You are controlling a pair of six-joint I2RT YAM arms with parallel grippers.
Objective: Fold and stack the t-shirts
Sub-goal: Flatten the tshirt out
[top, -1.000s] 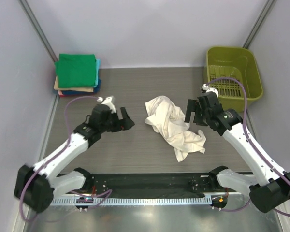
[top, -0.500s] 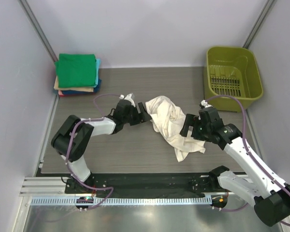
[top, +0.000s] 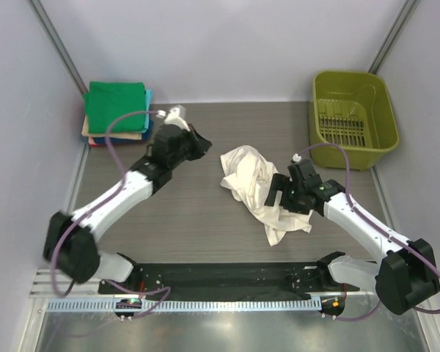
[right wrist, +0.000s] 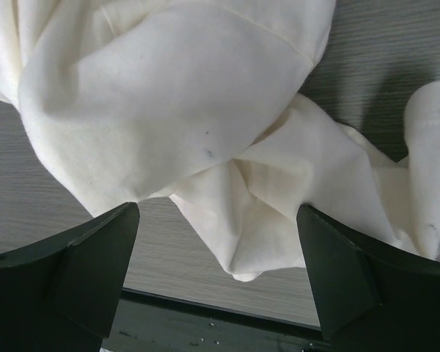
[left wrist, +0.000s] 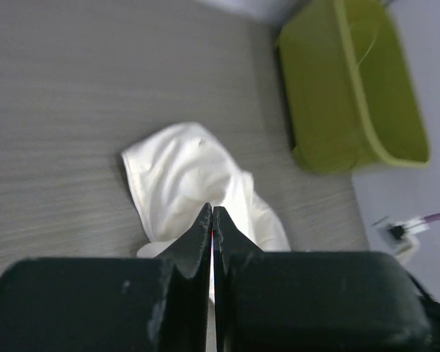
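Step in hand, by appearance: grasping the crumpled cream t-shirt (top: pixel 258 183), which lies directly beneath the right end effector (top: pixel 279 192), jaws apart. Left end effector (top: pixel 196 144), closed empty, has the shirt ahead. Next move likely requires pinching an edge.

Cream t-shirt (top: pixel 251 170) — olive-green basket (top: pixel 376 110)

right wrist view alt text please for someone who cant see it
A crumpled cream t-shirt lies on a grey wood-grain table, filling most of the frame. The right gripper is open, a dark finger at each lower corner.
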